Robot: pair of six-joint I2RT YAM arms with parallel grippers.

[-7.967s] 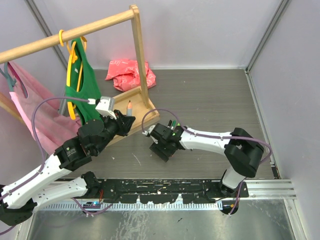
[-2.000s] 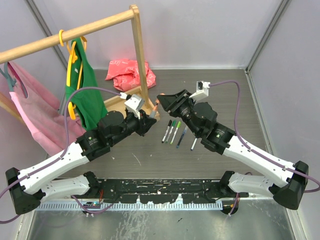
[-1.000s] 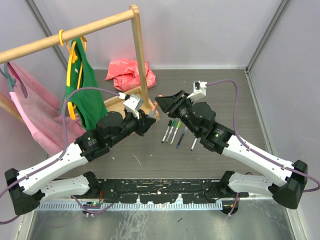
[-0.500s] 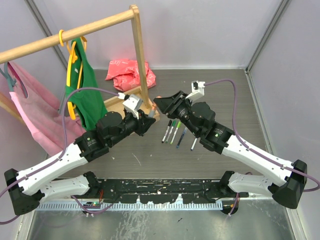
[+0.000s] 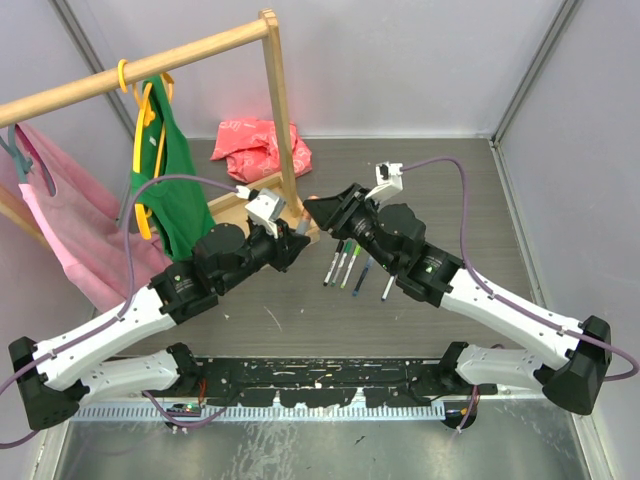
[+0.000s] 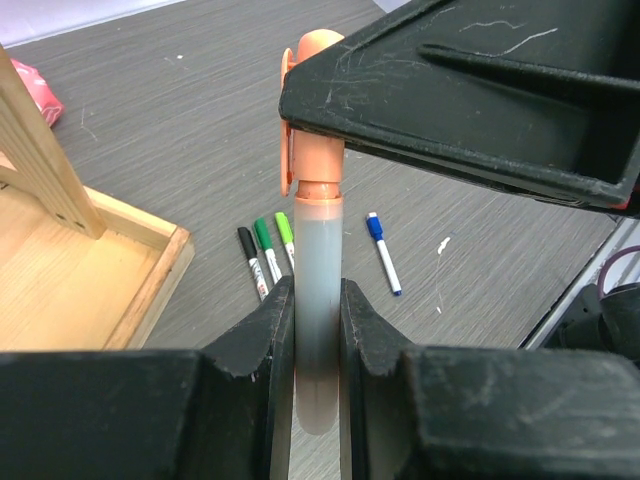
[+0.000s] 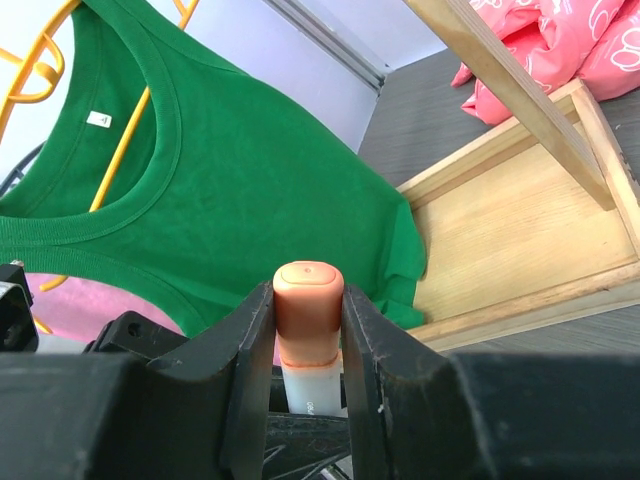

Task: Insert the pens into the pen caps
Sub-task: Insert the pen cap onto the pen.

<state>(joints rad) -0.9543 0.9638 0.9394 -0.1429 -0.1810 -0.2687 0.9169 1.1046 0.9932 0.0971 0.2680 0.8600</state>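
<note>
Inside right claw [image 7: 308, 312]: orange cap [image 7: 308, 288], seated on pen [image 6: 318, 300].

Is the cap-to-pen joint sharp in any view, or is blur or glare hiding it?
Left wrist: orange cap and grey pen meet sharply, evenly lit, no glare. Right wrist: cap end sharp, joint partly hidden between the dark fingers. Top external: even light, joint too small.

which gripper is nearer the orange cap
Right. The right gripper is clamped on the orange cap itself. The left gripper grips the grey pen barrel lower down, its fingers clear of the cap.
</note>
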